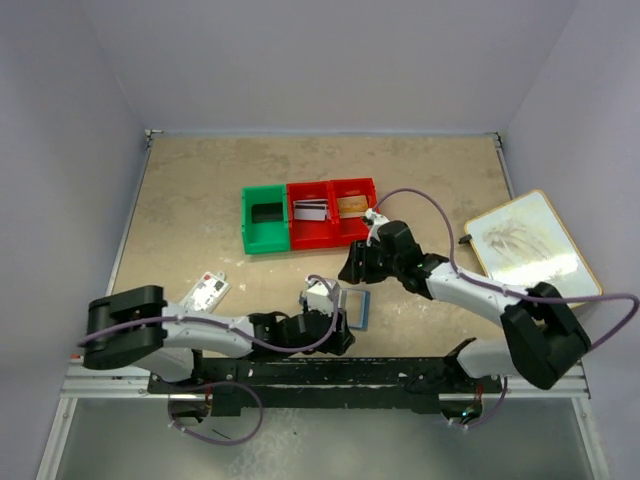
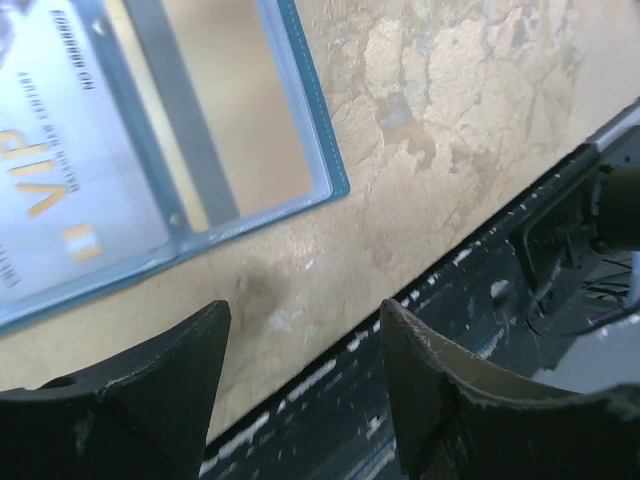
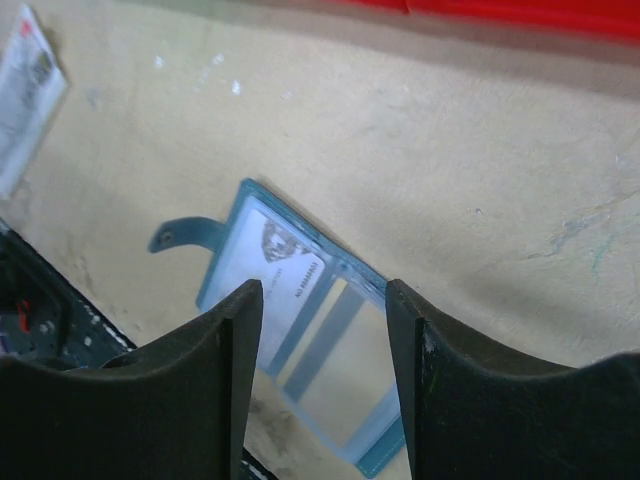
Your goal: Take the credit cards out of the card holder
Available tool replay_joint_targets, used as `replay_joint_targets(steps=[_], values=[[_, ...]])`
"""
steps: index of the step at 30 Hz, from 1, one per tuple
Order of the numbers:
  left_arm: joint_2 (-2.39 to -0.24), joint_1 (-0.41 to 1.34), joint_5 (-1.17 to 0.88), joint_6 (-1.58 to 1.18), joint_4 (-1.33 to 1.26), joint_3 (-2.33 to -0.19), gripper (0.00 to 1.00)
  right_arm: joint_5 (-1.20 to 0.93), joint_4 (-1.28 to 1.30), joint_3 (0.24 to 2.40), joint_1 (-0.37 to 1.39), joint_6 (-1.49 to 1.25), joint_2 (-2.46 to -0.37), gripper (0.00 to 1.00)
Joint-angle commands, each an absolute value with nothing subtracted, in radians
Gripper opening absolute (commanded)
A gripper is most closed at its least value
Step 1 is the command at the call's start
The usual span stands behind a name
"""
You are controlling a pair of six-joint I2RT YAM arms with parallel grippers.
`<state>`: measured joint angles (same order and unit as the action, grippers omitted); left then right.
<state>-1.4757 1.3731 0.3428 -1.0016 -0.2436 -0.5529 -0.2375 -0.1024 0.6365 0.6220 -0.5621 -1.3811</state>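
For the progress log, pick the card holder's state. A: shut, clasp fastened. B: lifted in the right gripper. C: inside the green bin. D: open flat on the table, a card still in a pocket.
D: the card holder lies open on the table, a pale VIP card showing behind its clear pocket.

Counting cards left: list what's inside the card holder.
A pale VIP card sits in one clear pocket of the card holder. The other shows a grey stripe; anything behind is hidden.

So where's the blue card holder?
Top view: the card holder lies open on the table near the front edge, between the left gripper and the right gripper.
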Motion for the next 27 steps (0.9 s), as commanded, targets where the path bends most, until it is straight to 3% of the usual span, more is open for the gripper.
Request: replay_joint_targets(steps=[1,4,8,11,16,27], values=[[-1.253,1.387,0.435,-0.955,-0.153,-0.504,0.61,-0.2,-0.117,0.627,0.624,-0.619,-1.282,0.55],[-1.108,1.36,0.52,-0.938,-0.021,-0.481,0.66,-0.264,-0.248,0.546,0.626,-0.738,-1.247,0.52],[-1.011,1.167,0.386,-0.879,-0.009,-0.431,0.64,-0.327,-0.468,0.383,0.629,-0.908,-1.185,0.49],[-1.027,1.123,0.362,-0.839,-0.059,-0.439,0.63,-0.347,-0.56,0.308,0.634,-0.966,-1.176,0.45],[-1.179,1.103,0.349,-0.82,-0.095,-0.535,0.5,-0.361,-0.539,0.306,0.638,-0.96,-1.193,0.42],[-1.294,1.102,0.46,-0.888,-0.096,-0.563,0.35,-0.407,-0.696,0.316,0.698,-1.001,-1.346,0.38]])
